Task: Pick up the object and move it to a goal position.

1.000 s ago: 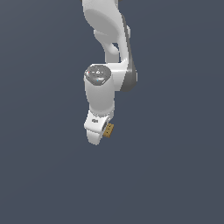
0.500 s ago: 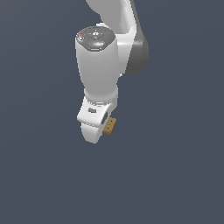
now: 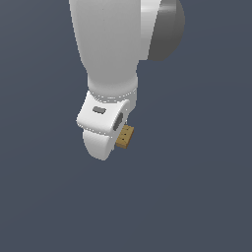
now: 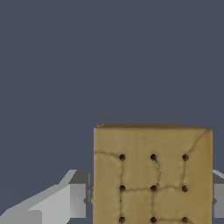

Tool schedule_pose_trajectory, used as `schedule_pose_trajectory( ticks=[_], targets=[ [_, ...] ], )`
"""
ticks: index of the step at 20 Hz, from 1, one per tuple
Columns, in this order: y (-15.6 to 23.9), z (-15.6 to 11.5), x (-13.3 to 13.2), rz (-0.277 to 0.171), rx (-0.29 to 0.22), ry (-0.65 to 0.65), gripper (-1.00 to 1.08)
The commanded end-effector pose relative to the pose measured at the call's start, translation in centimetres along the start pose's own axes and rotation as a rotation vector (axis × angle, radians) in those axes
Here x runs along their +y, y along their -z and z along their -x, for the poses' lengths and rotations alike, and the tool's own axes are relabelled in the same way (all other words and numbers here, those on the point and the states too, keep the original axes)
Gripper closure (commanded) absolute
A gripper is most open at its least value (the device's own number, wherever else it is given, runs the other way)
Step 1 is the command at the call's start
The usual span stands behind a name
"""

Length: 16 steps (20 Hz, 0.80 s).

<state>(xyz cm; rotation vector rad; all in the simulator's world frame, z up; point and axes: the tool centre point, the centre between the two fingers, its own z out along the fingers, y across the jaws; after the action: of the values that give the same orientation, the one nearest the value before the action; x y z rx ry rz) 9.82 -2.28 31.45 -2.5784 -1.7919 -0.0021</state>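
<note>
The object (image 3: 125, 137) is a small flat tan-brown square block with a dark dotted grid. In the exterior view it sticks out from behind the white hand, on the exterior view's right. My gripper (image 3: 114, 143) is shut on it and holds it in the air against the plain dark background. The fingers are hidden behind the hand in that view. In the wrist view the block (image 4: 152, 175) fills the space between the two grey fingers (image 4: 72, 200), one on each side of it.
The white arm (image 3: 110, 44) with its grey joint (image 3: 165, 29) fills the upper part of the exterior view. Around it there is only an even dark blue-grey background. No goal marker shows.
The arm has swung nearer to the exterior camera and looks much larger. The hand has come nearer too. The block remains in the gripper.
</note>
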Motion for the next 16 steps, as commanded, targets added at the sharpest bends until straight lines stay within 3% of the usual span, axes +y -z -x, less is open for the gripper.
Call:
schedule_pose_trajectory(
  ticks=[1, 16],
  targets=[
    [1.4, -0.3, 0.5, 0.000, 0.000, -0.001, 1.08],
    [6.9, -1.5, 2.5, 0.000, -0.002, -0.002, 1.08]
  ],
)
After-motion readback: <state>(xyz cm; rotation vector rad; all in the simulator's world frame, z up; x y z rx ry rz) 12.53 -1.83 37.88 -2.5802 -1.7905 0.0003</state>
